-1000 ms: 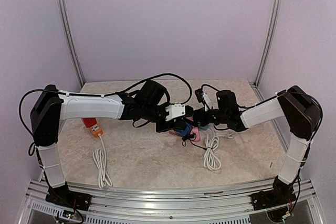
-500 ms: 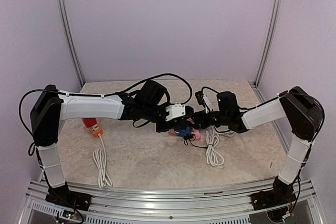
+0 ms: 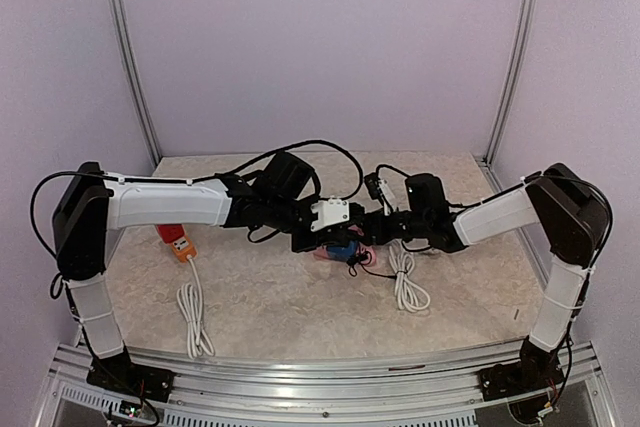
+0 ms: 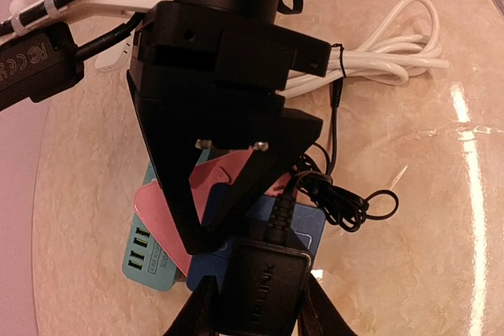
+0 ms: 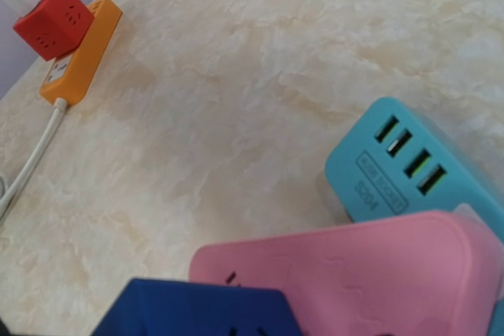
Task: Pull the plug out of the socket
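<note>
The socket is a stack of blocks: teal, pink and blue. It lies mid-table. A black plug with raised lettering sits in the blue block, its thin cord curling off to the right. My left gripper is shut on the plug, one finger against each side. My right gripper reaches in from the right side, jaws apart astride the pink block; contact is unclear. The right wrist view shows the pink block, the blue block and the teal block, with no fingers in it.
A coiled white cable lies right of the socket, and another white cable lies at the front left. An orange power strip with a red cube sits at the left. The thin black cord bundle rests beside the blue block.
Both arms have edged slightly left and back around the socket. The white coil by the right arm has shifted a little. The left fingers have drawn in onto the plug.
</note>
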{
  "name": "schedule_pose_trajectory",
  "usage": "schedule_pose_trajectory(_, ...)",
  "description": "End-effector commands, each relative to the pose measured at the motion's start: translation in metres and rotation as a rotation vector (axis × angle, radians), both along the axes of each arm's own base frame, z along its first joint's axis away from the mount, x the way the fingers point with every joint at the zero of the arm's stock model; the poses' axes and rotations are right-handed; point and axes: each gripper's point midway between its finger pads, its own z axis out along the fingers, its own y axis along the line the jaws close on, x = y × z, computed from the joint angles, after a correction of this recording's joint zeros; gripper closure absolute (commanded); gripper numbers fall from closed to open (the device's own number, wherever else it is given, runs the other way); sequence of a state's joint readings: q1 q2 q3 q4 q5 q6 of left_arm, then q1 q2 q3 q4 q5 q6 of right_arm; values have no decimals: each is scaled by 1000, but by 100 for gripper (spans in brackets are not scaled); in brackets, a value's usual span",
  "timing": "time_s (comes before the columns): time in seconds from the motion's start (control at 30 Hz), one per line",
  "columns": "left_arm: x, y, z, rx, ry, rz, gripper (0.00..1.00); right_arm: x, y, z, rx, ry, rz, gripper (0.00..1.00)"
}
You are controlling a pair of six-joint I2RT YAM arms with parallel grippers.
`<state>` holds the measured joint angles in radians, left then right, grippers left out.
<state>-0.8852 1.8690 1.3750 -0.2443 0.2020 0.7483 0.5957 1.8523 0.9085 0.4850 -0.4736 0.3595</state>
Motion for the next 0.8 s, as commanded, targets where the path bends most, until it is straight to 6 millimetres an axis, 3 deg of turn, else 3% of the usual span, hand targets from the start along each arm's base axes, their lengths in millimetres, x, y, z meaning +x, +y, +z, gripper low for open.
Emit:
schedule_pose_trajectory(0.0, -21, -19, 70, -153, -29, -77, 85, -3, -22, -68, -196, 107, -81, 36)
schedule_pose_trajectory(0.23, -28, -18, 95, -206, -35, -106, 87, -1, -20, -73, -212, 112, -80, 37)
schedule_pose_trajectory(0.53, -37, -16, 97, -195, -36, -124, 88, -1, -20, -76, -217, 117, -81, 36)
schedule_pose_trajectory(0.67, -39, -8, 93, -181, -29, -107, 89, 0, -19, -66, -209, 96, -74, 34)
schedule_pose_trajectory(0.77, -44, 0, 94, -190, -31, -85, 88, 1, -20, -41, -195, 52, -80, 32)
